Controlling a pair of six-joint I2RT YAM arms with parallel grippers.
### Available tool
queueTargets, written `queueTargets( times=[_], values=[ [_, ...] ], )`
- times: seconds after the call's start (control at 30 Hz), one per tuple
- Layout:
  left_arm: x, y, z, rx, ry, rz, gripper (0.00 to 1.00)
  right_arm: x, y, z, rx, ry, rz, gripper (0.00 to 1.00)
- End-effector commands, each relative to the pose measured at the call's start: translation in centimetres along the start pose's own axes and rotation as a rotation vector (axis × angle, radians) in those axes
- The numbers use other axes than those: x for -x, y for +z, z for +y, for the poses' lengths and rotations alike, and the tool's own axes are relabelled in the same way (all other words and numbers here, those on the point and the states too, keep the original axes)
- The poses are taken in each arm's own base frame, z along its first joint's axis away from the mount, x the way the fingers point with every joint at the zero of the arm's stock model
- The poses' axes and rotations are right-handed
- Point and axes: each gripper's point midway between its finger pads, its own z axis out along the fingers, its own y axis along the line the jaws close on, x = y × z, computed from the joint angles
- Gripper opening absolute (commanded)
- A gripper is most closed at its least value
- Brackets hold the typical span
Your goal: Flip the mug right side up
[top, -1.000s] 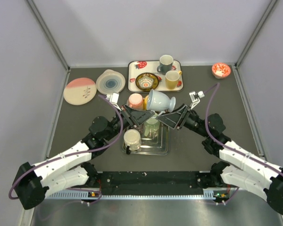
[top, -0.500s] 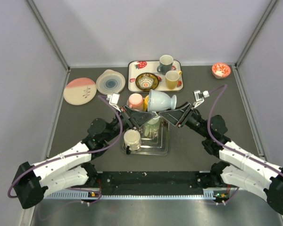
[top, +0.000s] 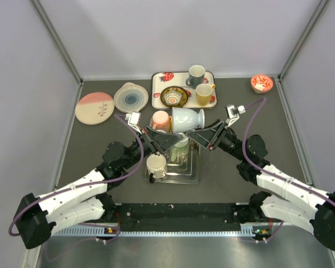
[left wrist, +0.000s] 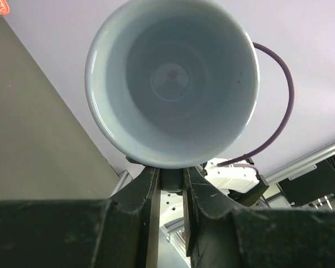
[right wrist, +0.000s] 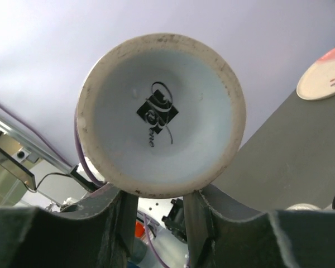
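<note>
A pale blue footed mug lies on its side in the air above the metal tray, mouth to the left, foot to the right. My left gripper is shut on it at the mouth end. In the left wrist view I look into the mug's hollow, and the left gripper pinches a dark part just under the rim. My right gripper is closing on the foot end. The right wrist view shows the mug's unglazed base with a black logo, its lower edge between the right gripper's fingers.
The metal tray holds a clear glass and a cream mug. A pink cup stands just behind. At the back a strawberry tray carries a grey mug, yellow mug and bowl. Two plates left, red bowl right.
The mug has turned from tilted, foot low at the right, to level on its side, and has shifted slightly back. The left gripper has kept hold of it.
</note>
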Motion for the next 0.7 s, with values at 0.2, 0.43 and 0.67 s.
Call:
queueTargets(
  times=[0.2,0.43,0.67],
  values=[
    [-3.4,-0.5,-2.2,-0.11,-0.018,0.173,0.0,1.8,1.8,5.1,0.178,-0.085,0.014,0.08],
    [-3.4,-0.9,-1.1,-0.083,-0.011,0.15,0.04,1.3,1.3,5.2,0.161,-0.11,0.045,0.0],
    [-1.7,-1.5,0.0,-0.019,0.025,0.041,0.34,1.3,0.1,5.4,0.12,-0.161,0.047,0.0]
  ],
)
